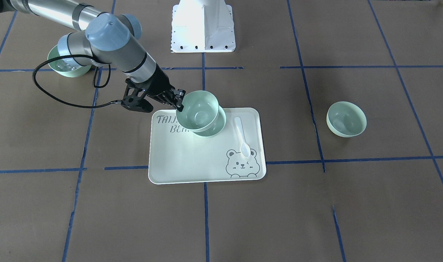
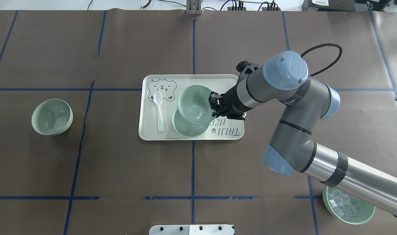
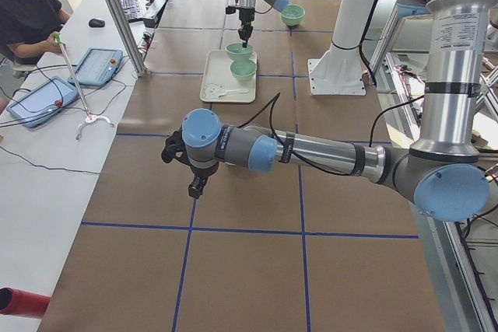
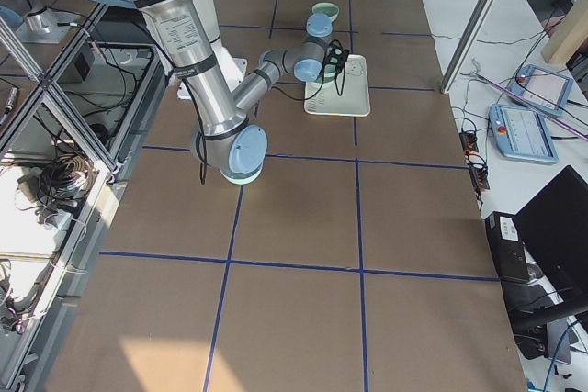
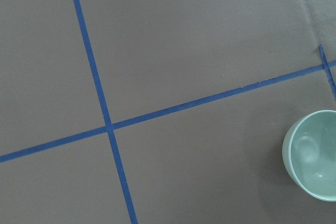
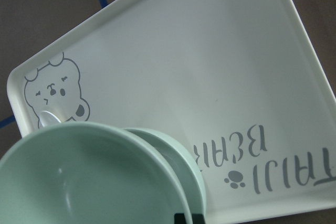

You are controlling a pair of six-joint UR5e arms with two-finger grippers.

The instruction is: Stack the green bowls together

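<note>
My right gripper point(image 1: 180, 99) is shut on the rim of a pale green bowl point(image 1: 197, 111) and holds it tilted just above a second green bowl point(image 1: 214, 130) that sits on the bear-print tray point(image 1: 192, 160). The held bowl overlaps the lower one but is offset from it. In the overhead view the gripper point(image 2: 214, 106) grips the held bowl point(image 2: 195, 103) at its right rim. A third green bowl point(image 2: 52, 117) stands alone on the table at the left. My left gripper point(image 3: 194, 188) hovers over bare table near it; I cannot tell whether it is open or shut.
A white spoon point(image 2: 158, 109) lies on the tray beside the bowls. A green bowl with clear cubes point(image 2: 348, 205) stands near the right arm's base, partly under the arm. The white robot base point(image 1: 202, 25) is at the table's edge.
</note>
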